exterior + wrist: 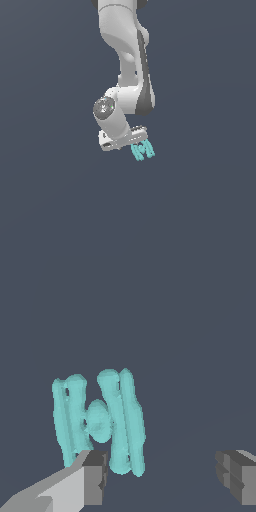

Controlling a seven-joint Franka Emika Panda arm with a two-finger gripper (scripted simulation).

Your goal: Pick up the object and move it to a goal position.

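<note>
The object (100, 421) is a small turquoise piece: two pairs of upright parallel bars joined by a rounded hub. In the wrist view it lies beyond my gripper (165, 478), whose jaws stand wide apart. One grey fingertip (95, 476) overlaps the object's lower edge and the other fingertip (236, 476) is far off to the side, so most of the object sits outside the gap. The exterior view has the object (143, 150) just below the white gripper (134, 144), towards the exterior view's right. I cannot tell whether the finger touches it.
The white arm (127, 60) comes down from the top of the exterior view. Around it there is only a plain dark blue-grey surface (60, 200) with no other objects or edges.
</note>
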